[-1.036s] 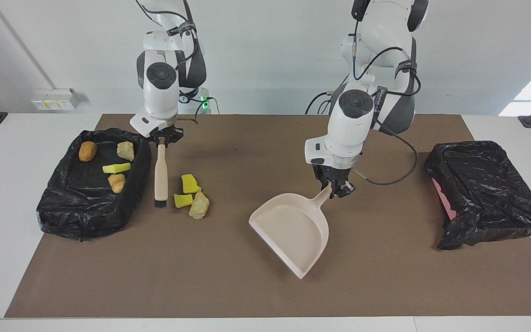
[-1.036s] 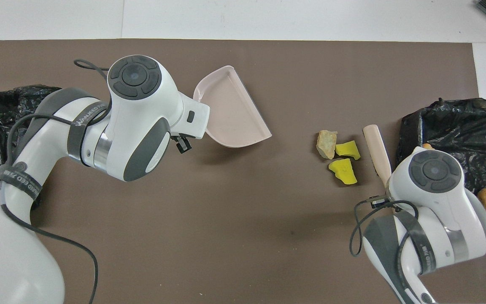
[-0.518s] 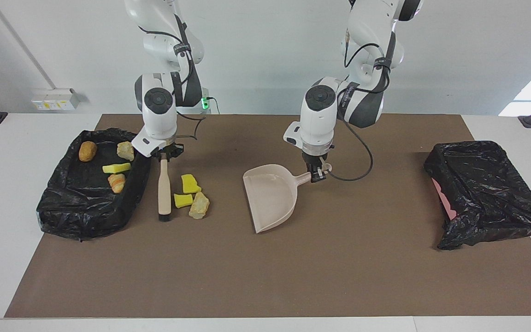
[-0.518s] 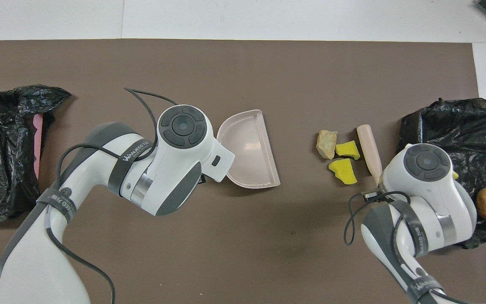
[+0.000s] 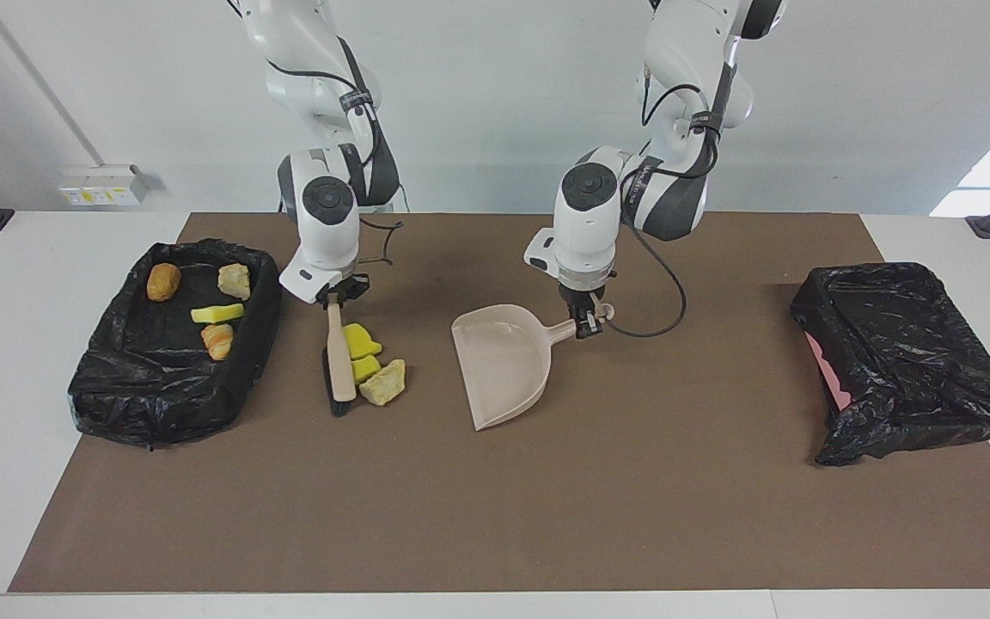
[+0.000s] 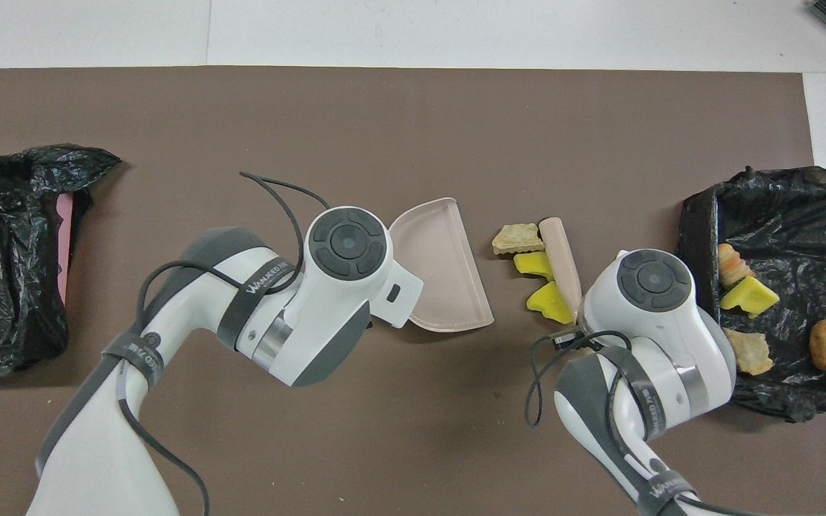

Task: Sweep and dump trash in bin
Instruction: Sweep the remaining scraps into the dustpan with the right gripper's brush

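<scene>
Three trash scraps (image 5: 368,361) lie on the tabletop's brown mat (image 5: 495,516), touching the brush (image 5: 339,365) clamped in the right claw (image 5: 336,297). The dustpan (image 5: 504,365), its open edge toward them at 9 o'clock in the facing view, is clamped by its handle in the left claw (image 5: 585,322), bare mat between. Four more scraps lie in the black-lined bin (image 5: 117,404) at the right arm's end.

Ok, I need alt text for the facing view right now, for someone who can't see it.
The right gripper holds a brush against three scraps on the brown mat, while the left gripper holds a beige dustpan beside them. Four more scraps lie in a black-lined tray at the right arm's end; a black-bagged bin sits at the left arm's end.
</scene>
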You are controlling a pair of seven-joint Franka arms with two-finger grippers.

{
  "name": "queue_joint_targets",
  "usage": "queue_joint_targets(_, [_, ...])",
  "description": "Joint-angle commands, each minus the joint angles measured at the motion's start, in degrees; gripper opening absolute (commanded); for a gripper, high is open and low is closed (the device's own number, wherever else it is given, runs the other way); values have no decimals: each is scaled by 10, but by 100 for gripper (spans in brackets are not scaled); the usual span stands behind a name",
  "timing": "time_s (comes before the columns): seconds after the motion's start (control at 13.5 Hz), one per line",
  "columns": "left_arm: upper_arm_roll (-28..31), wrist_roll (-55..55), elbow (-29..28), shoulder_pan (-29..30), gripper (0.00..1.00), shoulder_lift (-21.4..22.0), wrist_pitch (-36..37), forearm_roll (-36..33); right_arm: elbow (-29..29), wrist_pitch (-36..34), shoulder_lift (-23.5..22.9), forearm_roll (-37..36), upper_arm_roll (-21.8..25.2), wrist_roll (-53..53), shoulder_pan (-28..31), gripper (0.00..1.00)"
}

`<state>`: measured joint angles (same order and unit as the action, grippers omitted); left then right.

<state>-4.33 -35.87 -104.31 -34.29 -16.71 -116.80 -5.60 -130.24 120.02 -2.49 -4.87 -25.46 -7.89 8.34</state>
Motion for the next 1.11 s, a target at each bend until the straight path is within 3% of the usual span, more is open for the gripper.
queue_joint_targets(0.0, [7, 33, -19, -30, 0, -14, -38, -12, 37, -18, -29, 61, -4, 5, -35, 0])
queue_joint_targets(0.3, [7, 31, -19, -25, 0, -17, -51, -12, 75, -57, -30, 167, -4, 9, -61, 0])
queue_joint_targets(0.67, [8, 31, -19, -23, 0, -17, -45, -13, 212, -289, -7, 190, 2, 39, -6, 0])
queue_joint_targets(0.74, [8, 29, -19, -21, 0, -17, -44, -13, 199, -313, 10, 175, 4, 20, -8, 0])
queue_joint_targets(0.89, [8, 27, -19, -24, 0, -17, -38, -40, 55, -204, 88, 66, 2, 2, -11, 0])
queue_joint_targets(1.04, [8, 27, -19, -31, 0, -13, -16, -67, 3, -138, 72, 46, 2, 24, -11, 0])
